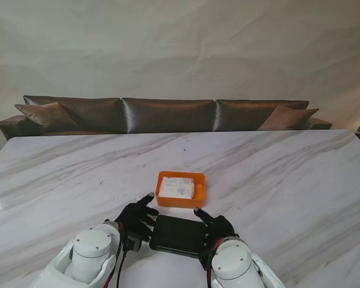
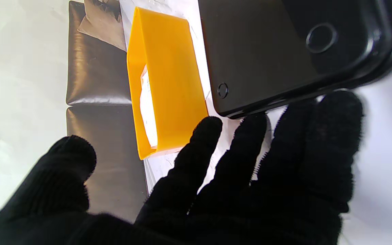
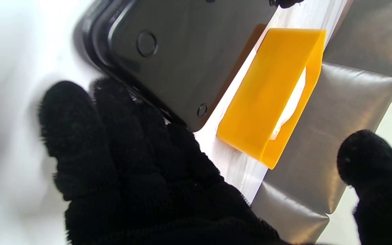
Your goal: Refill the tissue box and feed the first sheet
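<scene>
Orange tray (image 1: 165, 200) holding white tissue pack (image 1: 178, 187); glossy black lid (image 1: 177, 234); black-gloved hands; white marble table (image 1: 276, 174) with grey veining; brown sofa (image 1: 168, 114).

Living room: leather sofa (image 1: 168, 114), cushions.

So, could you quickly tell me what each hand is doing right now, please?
Left hand: fingers against the side of the black box, holding it together with the right hand.
Right hand: fingers at the box's other side, holding it together with the left hand.
</scene>
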{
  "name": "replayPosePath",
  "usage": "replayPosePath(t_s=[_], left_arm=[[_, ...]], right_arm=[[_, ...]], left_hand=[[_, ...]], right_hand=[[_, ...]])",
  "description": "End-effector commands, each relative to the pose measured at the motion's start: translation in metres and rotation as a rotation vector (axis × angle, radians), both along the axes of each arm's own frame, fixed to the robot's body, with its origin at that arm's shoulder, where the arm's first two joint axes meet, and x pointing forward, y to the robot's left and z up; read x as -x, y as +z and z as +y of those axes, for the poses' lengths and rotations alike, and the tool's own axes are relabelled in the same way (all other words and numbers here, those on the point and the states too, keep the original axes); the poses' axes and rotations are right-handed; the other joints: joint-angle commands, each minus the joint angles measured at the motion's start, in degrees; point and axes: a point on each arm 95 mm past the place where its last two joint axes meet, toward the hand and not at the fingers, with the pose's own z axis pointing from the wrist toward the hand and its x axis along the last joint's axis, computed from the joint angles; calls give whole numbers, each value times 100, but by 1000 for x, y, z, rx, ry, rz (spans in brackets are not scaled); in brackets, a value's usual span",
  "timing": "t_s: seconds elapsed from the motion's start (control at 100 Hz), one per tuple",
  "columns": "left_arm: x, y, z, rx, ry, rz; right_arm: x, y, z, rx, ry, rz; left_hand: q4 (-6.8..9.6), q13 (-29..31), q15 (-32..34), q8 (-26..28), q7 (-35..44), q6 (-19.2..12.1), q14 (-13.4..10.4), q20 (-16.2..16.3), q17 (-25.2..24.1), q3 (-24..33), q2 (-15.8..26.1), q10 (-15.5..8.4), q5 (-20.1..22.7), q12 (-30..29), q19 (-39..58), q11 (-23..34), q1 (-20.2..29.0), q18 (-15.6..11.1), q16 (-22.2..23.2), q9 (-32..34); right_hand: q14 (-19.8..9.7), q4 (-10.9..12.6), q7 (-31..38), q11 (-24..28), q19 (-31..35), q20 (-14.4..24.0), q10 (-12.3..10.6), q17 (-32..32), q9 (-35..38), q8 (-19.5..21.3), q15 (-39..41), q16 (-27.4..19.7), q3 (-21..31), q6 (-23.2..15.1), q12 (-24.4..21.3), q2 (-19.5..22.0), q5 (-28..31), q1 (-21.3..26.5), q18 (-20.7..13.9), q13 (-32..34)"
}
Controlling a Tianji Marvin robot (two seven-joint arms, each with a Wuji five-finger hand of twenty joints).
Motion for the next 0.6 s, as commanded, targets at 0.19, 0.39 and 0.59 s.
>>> replayPosePath(t_s=[0.19, 0.39, 0.59], left_arm=[[5, 1, -14, 48, -56, 16], [3, 6, -14, 42, -52, 3], [3, 11, -15, 41, -46, -10]], right_arm=[[2, 3, 21, -68, 43, 9], [2, 5, 26, -77, 54, -6], [0, 4, 31, -96, 63, -11]], left_hand=[[-23, -141, -561, -40, 87, -39, -49, 102, 42, -112, 188, -261, 9, 8, 282, -30, -57, -147, -96, -19], [-18, -147, -561, -40, 88, -30, -53, 114, 42, -91, 199, -253, 16, 9, 273, -27, -56, -142, -95, -17], [-16, -152, -558, -38, 94, -27, -40, 125, 43, -71, 199, -233, 29, 11, 267, -23, -54, -131, -93, -6]], right_hand=[[31, 12, 299, 25, -8, -116, -159, 75, -120, 98, 59, 66, -60, -589, 1, 38, 141, -14, -336, 10], [-25, 9, 282, -10, -72, -126, -224, -38, -161, 93, -6, 50, -59, -635, -11, 58, 102, -13, -364, -73], [-41, 2, 267, -44, -126, -118, -247, -136, -202, 89, -62, 41, -58, -656, -22, 67, 75, 6, -361, -136]])
